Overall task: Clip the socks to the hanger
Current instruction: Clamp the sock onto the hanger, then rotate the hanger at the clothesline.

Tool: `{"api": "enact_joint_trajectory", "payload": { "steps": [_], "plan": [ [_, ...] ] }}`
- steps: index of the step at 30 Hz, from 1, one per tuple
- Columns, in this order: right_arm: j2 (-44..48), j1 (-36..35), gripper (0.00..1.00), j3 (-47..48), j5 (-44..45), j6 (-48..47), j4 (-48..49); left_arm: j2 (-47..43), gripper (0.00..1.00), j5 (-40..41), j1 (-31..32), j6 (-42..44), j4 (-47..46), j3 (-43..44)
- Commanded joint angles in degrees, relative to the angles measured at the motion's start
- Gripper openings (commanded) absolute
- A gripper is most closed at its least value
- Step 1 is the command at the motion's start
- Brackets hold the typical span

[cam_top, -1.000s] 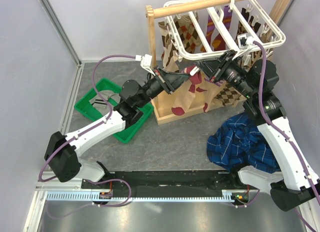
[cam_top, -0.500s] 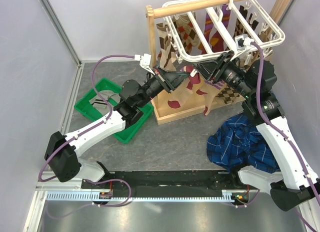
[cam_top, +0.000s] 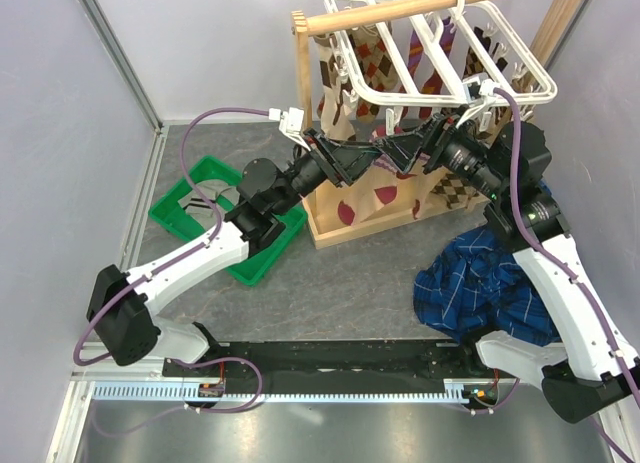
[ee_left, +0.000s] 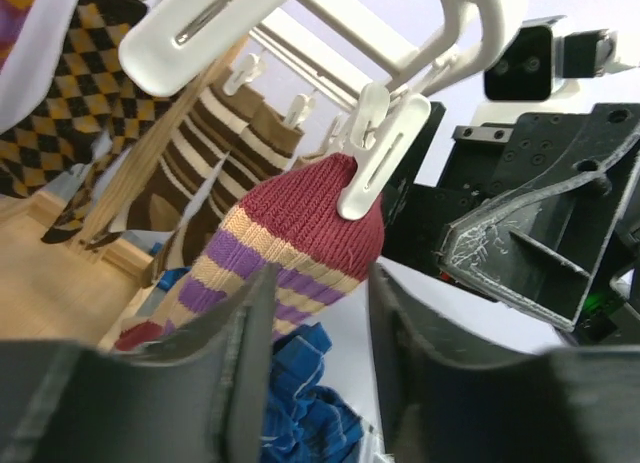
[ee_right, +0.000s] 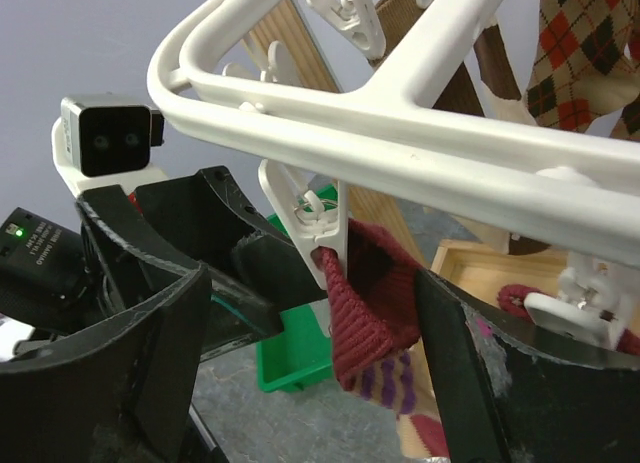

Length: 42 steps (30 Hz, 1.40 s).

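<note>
Maroon knit formed the cuff of a sock (ee_left: 300, 223), with tan and purple bands below it. That cuff was pinched in one white clip (ee_left: 385, 153) dangling from the near rim of the hanger (ee_right: 420, 153), so the sock hung from it under the frame. Its tan lower part with maroon patches dropped in front of the wooden stand. The hanger itself hung tilted by its hook from the wooden rail (cam_top: 400, 11).

The left gripper (ee_left: 318, 383) sat just below the clip with its jaws parted, one finger on each side of the striped bands. Whether either pad brushed the cloth could not be told. The right gripper (ee_right: 310, 313) faced it from the other side. Its jaws were spread wide around the clip and cuff and gripped neither.

Diamond-patterned socks (cam_top: 375, 58) hung from the farther clips. On the table (cam_top: 380, 283), a green bin (cam_top: 180, 218) lay under the left arm. A blue plaid cloth (cam_top: 480, 283) was heaped beside the right arm.
</note>
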<state>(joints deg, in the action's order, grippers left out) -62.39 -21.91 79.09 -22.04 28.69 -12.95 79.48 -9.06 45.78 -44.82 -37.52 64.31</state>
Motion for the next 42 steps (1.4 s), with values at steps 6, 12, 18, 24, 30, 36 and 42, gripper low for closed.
{"api": "enact_joint_trajectory", "payload": {
  "steps": [6, 12, 18, 24, 30, 36, 42],
  "plan": [
    [2.98, -0.15, 0.91, 1.59, 4.55, -5.83, -1.81, -7.50, 0.79, 4.40, 0.10, 22.98, 8.24, 1.16],
    [3.59, -0.24, 0.94, 1.59, 8.68, -8.73, -3.31, -6.27, 0.85, 2.48, -1.74, 33.38, 12.11, 4.24],
    [4.12, -0.24, 0.95, 1.42, 11.93, -10.58, -4.54, -2.93, 0.85, -4.81, -6.23, 35.94, 15.54, 8.45],
    [4.65, -0.15, 0.96, 1.24, 14.74, -12.51, -5.15, -1.17, 0.84, -7.63, -8.60, 38.23, 17.04, 11.97],
    [5.17, -0.24, 0.98, 1.07, 17.73, -14.18, -5.95, -1.35, 0.84, -11.59, -12.29, 37.00, 17.21, 12.15],
    [5.09, -0.24, 0.98, 1.42, 18.79, -15.06, -6.21, 0.14, 0.83, -15.02, -12.73, 38.57, 17.30, 13.38],
    [5.44, -0.24, 0.98, 1.24, 20.28, -15.86, -6.74, 1.20, 0.82, -11.87, -12.99, 40.86, 16.16, 14.43]
  ]
}}
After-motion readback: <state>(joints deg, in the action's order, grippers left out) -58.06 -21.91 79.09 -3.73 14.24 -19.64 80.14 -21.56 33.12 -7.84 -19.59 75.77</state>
